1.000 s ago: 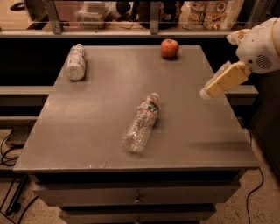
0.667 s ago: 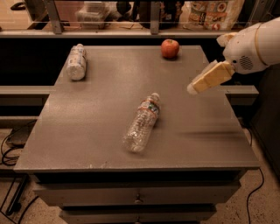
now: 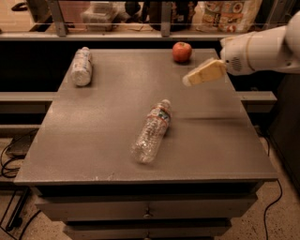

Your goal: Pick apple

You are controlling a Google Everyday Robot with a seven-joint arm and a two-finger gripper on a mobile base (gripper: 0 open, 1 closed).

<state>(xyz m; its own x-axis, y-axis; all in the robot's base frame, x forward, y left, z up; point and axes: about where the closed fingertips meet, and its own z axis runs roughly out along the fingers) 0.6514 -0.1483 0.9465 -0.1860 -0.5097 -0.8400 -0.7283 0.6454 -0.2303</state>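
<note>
The apple (image 3: 182,51) is small, round and red, standing upright near the far edge of the grey table (image 3: 93,136), right of centre. My gripper (image 3: 188,80) comes in from the right on a white arm. Its tan fingers point left and hover above the table, a little in front of and to the right of the apple, not touching it.
A clear plastic bottle (image 3: 152,131) lies on its side in the middle of the table. Another bottle (image 3: 81,66) lies at the far left. A shelf with boxes and packages (image 3: 225,14) runs behind the table. Cables (image 3: 11,164) lie on the floor at left.
My gripper and arm have moved left and slightly down, coming closer to the apple. The apple and both bottles have not moved.
</note>
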